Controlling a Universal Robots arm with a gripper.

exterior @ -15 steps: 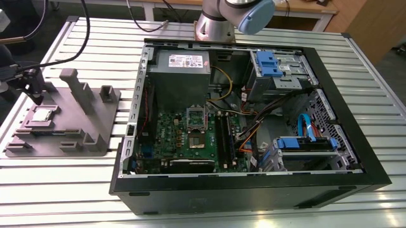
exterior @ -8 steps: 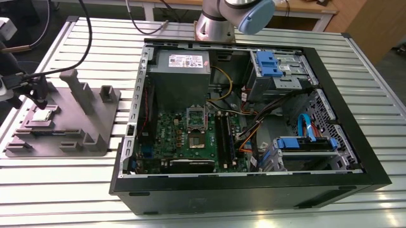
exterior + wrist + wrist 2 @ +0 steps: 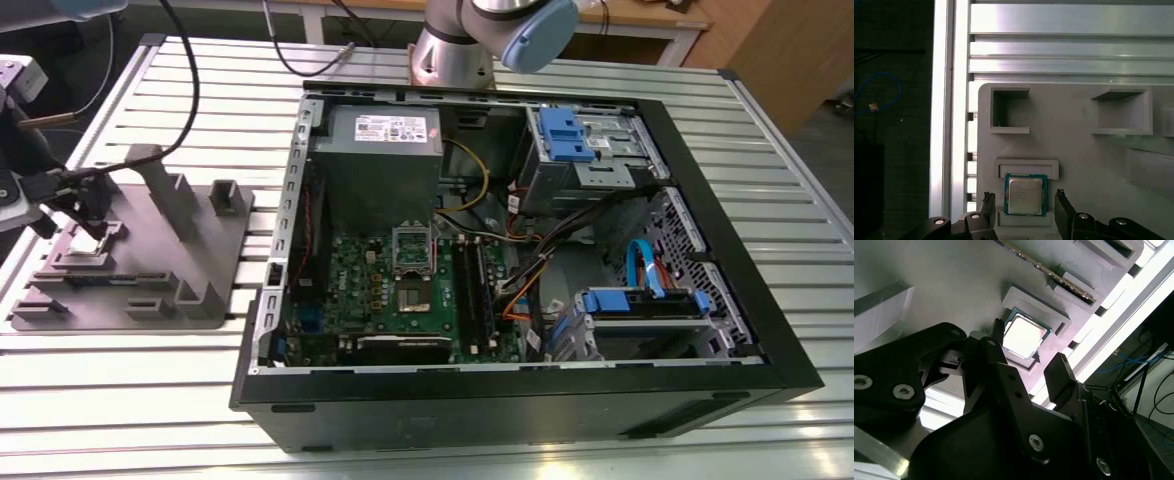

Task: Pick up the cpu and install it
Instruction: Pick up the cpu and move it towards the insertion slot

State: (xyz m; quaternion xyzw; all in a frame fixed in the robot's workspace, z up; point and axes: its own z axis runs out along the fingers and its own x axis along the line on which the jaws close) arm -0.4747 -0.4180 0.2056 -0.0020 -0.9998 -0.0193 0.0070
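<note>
At about nine o'clock from the open computer case [image 3: 534,300] in the exterior view, a grey fixture plate [image 3: 140,255] lies on the slatted metal table [image 3: 160,90]. The gripper [image 3: 94,232] hangs low over the plate's nine o'clock end. The arm's base [image 3: 461,50] stands at twelve o'clock from the case, just beyond its far wall.

In the first wrist view the cpu [image 3: 1025,195] lies flat in a shallow square recess of the plate, silvery top upward, with a raised grey lip along one side. The jaws stand open, and one black fingertip [image 3: 987,198] sits on each side of the chip. A narrow strip of grey shows between each tip and the chip's green edge, so neither touches it. The second wrist view shows the same from a slant: the chip is seated in its pocket and the spread fingers are close above it.

Inside the case, the power supply [image 3: 380,150] fills the eleven o'clock corner and the blue-latched drive bays [image 3: 581,140] sit at one o'clock. The green motherboard [image 3: 360,290] lies toward seven o'clock, and its square socket [image 3: 411,295] is well apart from the gripper.
</note>
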